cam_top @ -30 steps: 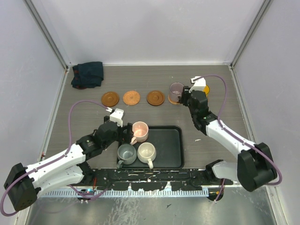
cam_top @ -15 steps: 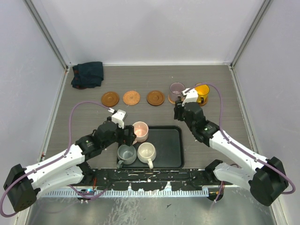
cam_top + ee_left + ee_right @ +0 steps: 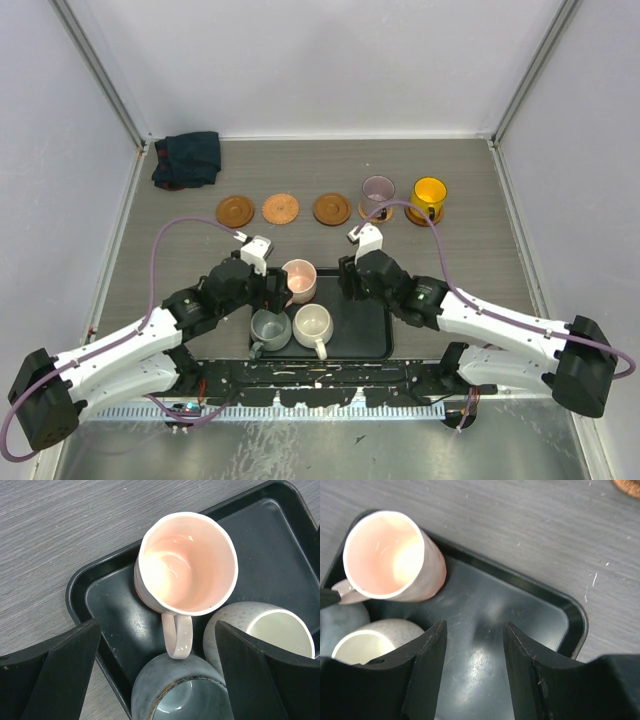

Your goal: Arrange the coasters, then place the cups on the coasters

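Note:
Three bare brown coasters lie in a row at the back. Right of them the mauve cup and the yellow cup each stand on a coaster. The pink cup, grey-green cup and cream cup stand in the black tray. My left gripper is open wide, its fingers either side of the pink cup's handle. My right gripper is open over the tray's bare floor, beside the pink cup.
A dark folded cloth lies in the back left corner. White walls close in the table on three sides. The tray's raised rim runs just right of my right gripper. Both arms reach over the tray from opposite sides.
My right arm has drawn back from the mauve cup to the tray, leaving that cup on its coaster. The yellow cup is now fully in view. My left gripper edged slightly right.

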`<action>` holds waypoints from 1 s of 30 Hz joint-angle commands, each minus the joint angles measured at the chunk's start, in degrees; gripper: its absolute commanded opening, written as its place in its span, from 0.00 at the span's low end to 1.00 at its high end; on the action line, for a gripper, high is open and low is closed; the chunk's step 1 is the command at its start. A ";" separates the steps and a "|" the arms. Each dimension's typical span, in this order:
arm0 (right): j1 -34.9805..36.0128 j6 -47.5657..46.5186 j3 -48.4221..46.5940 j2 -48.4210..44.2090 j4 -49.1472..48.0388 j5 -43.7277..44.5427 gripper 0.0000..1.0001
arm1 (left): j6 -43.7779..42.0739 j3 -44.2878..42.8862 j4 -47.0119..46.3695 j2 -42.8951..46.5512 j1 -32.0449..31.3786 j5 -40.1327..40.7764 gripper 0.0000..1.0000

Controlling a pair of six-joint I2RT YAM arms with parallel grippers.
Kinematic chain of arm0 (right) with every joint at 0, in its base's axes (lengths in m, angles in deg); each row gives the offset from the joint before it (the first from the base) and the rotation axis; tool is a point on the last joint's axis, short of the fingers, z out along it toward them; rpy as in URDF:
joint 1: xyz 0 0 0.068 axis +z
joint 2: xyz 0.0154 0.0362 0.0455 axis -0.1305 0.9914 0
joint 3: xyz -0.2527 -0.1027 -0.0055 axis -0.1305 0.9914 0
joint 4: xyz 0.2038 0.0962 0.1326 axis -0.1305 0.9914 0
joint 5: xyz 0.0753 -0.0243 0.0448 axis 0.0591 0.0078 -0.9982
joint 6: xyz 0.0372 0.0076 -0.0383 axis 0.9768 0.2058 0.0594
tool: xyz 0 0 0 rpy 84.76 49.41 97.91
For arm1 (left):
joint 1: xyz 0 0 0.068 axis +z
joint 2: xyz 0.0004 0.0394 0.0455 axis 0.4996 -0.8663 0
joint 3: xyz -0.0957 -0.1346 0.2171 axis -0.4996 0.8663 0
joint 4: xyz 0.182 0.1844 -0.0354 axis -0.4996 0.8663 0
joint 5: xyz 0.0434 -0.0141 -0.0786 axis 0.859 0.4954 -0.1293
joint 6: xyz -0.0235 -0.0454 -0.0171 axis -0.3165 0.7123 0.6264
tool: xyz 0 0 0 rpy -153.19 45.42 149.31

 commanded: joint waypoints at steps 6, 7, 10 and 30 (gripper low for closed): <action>10.31 9.79 -2.99 -0.96 5.79 2.70 0.60 | 0.42 -0.34 -0.68 2.14 -0.21 -0.72 0.98; 11.99 11.12 -3.36 -1.09 6.89 3.88 0.60 | 0.53 -0.26 -0.64 2.35 -0.25 -0.48 0.98; 17.35 15.00 -5.15 -0.49 10.40 6.40 0.68 | 0.99 -0.58 -0.07 2.58 -0.26 0.35 0.98; 36.45 33.06 -12.64 14.85 20.34 16.32 0.81 | 3.35 0.06 1.87 3.25 -0.18 1.69 0.98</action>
